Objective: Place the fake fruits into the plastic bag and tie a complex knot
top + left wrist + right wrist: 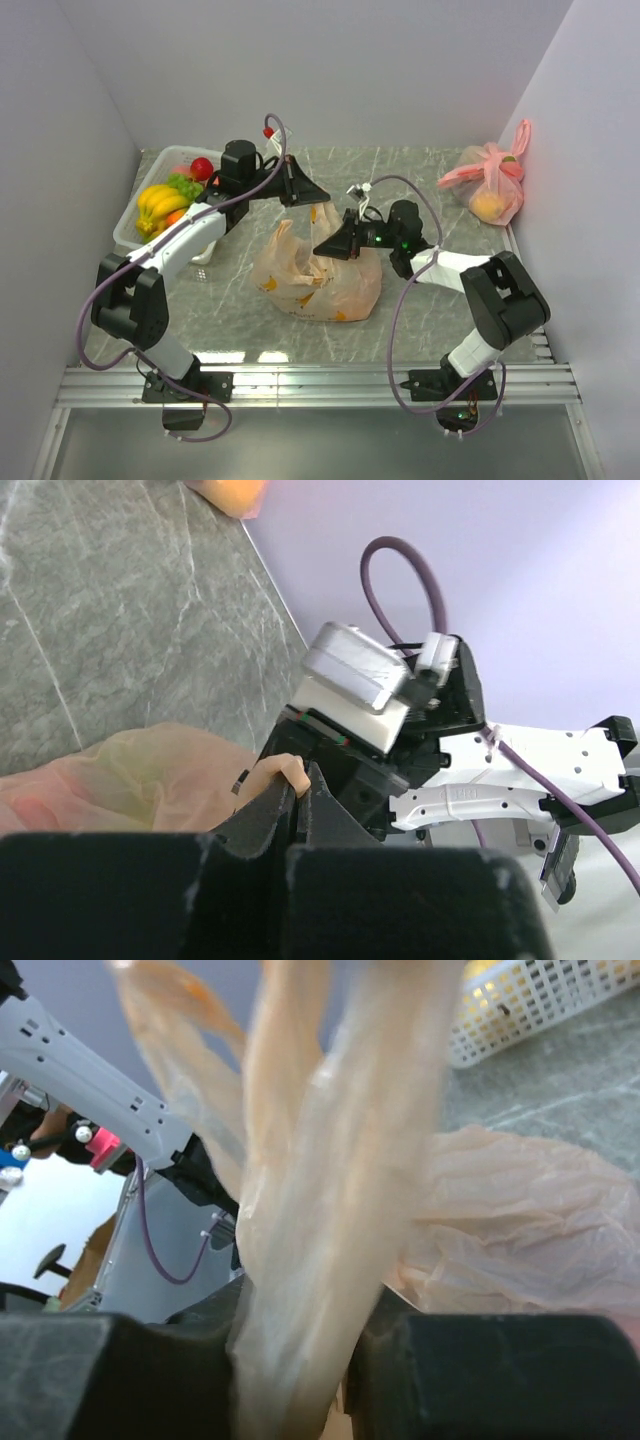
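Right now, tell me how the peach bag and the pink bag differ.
The peach bag lies mid-table, the pink bag by the right wall. The peach bag's handles are untied, in the left gripper and right gripper; the pink bag is knotted, untouched. Both are translucent plastic.

No legible text or labels anywhere, orange marks printed on the plastic bag (318, 280) too small to read

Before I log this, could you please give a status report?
Left fingers pinching bag handle. Right fingers closing on bag too. Fruits in basket. Nothing blocking.
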Controlling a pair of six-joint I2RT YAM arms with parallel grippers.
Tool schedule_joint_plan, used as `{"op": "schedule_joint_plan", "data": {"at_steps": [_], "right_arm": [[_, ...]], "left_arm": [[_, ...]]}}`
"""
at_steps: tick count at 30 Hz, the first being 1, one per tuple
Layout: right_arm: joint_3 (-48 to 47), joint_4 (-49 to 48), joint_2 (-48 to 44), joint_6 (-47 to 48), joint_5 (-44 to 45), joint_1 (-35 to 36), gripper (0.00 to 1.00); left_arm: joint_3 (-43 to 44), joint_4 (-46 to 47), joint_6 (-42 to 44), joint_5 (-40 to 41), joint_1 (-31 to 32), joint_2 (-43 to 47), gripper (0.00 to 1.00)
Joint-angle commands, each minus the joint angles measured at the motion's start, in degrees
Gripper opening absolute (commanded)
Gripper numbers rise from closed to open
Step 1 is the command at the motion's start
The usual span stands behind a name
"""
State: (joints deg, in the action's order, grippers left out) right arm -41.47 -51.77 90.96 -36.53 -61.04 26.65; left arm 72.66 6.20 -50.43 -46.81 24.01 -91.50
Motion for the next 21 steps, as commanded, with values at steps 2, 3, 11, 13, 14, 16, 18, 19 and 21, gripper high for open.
{"op": "schedule_joint_plan", "data": {"at_steps": [2,3,11,13,14,16,18,19,21], "right_arm": [[1.6,3.6,-0.5,4.2,-2.2,0.5,0.27],[1.7,7.8,-2.1,5.8,-2.1,0.5,0.27],[0.5,19.4,-5.9,14.7,-1.8,-0.5,0.00],[-0.4,23.9,-6.5,16.6,-1.4,-1.1,0.00],[-1.5,25.8,-7.5,17.5,-0.7,-1.3,0.00],[-1.9,29.6,-8.4,18.4,0.2,-1.4,0.00],[-1.9,30.1,-9.5,16.5,1.1,-1.4,0.00],[-1.7,30.1,-9.7,15.7,1.4,-1.4,0.00],[-1.7,30.6,-9.7,13.7,2.5,-1.4,0.00]], "left_arm": [[4.4,4.3,0.7,0.3,-2.2,0.4,0.00],[4.7,4.3,1.0,0.1,-3.0,0.5,0.00],[9.1,-3.2,10.7,0.8,-3.7,1.3,0.17],[11.7,-9.0,16.8,0.3,-3.8,1.9,0.41],[14.4,-12.4,25.1,0.5,-3.8,2.9,0.46],[16.2,-23.6,34.0,-0.4,-3.8,4.4,0.57],[17.0,-35.1,49.0,-2.0,-3.6,7.5,0.60],[16.1,-38.2,54.2,-2.9,-3.5,9.0,0.61],[11.6,-41.9,63.8,-0.3,-0.9,13.9,0.62]]}}
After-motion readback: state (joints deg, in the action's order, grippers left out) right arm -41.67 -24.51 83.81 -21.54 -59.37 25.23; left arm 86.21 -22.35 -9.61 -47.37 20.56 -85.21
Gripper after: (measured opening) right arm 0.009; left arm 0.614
